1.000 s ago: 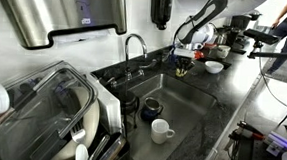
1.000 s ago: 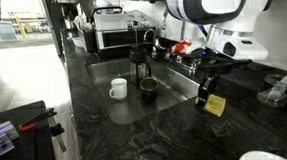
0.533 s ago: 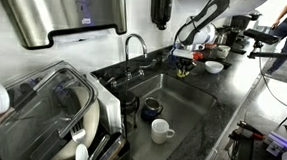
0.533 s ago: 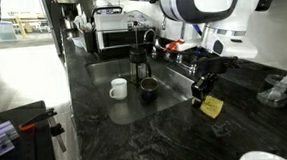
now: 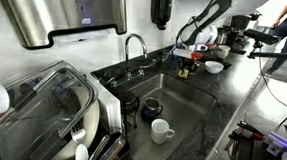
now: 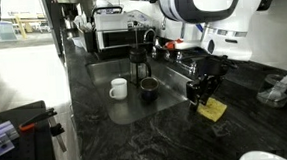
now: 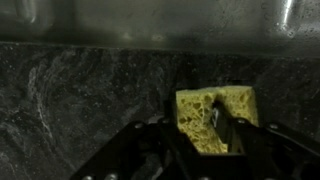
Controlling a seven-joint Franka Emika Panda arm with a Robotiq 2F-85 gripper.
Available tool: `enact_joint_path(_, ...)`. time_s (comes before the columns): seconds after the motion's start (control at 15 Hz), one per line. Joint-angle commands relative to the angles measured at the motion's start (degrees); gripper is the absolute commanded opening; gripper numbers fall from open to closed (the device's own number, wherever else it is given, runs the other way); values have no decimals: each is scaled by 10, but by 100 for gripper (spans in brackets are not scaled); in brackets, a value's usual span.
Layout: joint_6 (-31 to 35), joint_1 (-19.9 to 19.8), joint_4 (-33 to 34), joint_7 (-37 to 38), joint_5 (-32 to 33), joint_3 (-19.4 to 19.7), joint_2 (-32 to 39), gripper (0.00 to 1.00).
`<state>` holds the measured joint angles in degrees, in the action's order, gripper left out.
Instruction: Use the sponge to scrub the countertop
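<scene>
The yellow sponge [image 7: 210, 112] lies flat on the dark glossy countertop [image 7: 70, 100], just beyond the sink's edge. My gripper [image 7: 198, 135] is opening around the sponge and lets it rest on the stone. In an exterior view the gripper [image 6: 199, 93] stands over the sponge [image 6: 215, 110] on the countertop [image 6: 157, 139] beside the sink basin [image 6: 170, 100]. In an exterior view the gripper [image 5: 186, 63] is behind the sink, near the wall, and the sponge [image 5: 184, 70] is only a small yellow spot under it.
A white cup [image 6: 118, 88] and a dark cup [image 6: 148, 87] stand in the sink basin. A faucet [image 5: 133, 47] rises at the sink's back. A small white bowl [image 5: 214, 66] sits near the gripper. A dish rack [image 5: 51, 114] fills the near end.
The gripper has shifted a little across the countertop toward the sink with the sponge still under it, and the sponge has turned slightly.
</scene>
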<state>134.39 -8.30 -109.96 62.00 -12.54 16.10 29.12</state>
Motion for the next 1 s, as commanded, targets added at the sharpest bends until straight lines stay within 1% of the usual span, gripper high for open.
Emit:
enact_joint_path(0.0,4,-1,-31,22,10,5,-9,74)
enact_joint_path(0.2,3,-2,-45,20,11,4,-25,95)
enact_joint_path(0.27,6,-3,-54,16,10,4,-37,99)
enact_joint_path(0.53,9,-8,-73,11,3,3,-68,100)
enact_joint_path(0.93,-8,-8,-94,23,16,15,-130,100)
